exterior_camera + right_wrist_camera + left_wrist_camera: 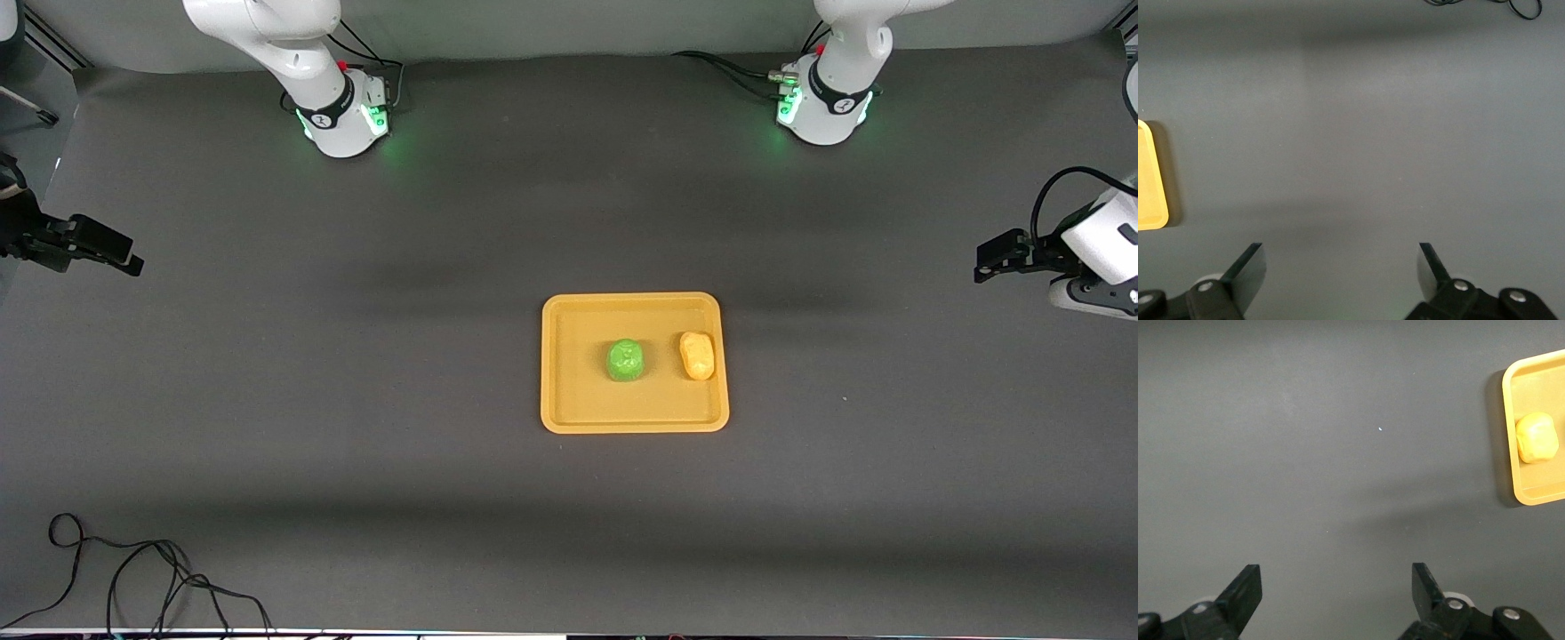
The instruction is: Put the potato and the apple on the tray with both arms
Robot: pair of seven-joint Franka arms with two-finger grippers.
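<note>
The yellow-orange tray (578, 400) lies flat near the middle of the table. The green apple (626, 359) sits in it, and the potato (697, 355) lies beside it toward the left arm's end. My left gripper (982, 265) is open and empty, over bare table at the left arm's end, well away from the tray. Its wrist view (1337, 577) shows the potato (1537, 437) in the tray. My right gripper (133, 262) is open and empty at the right arm's end; its wrist view (1341, 257) shows a tray corner (1148, 193).
The two green-lit arm bases (342, 116) (822, 107) stand along the table's edge farthest from the front camera. A loose black cable (133, 569) lies on the table near the front camera at the right arm's end, also in the right wrist view (1521, 7).
</note>
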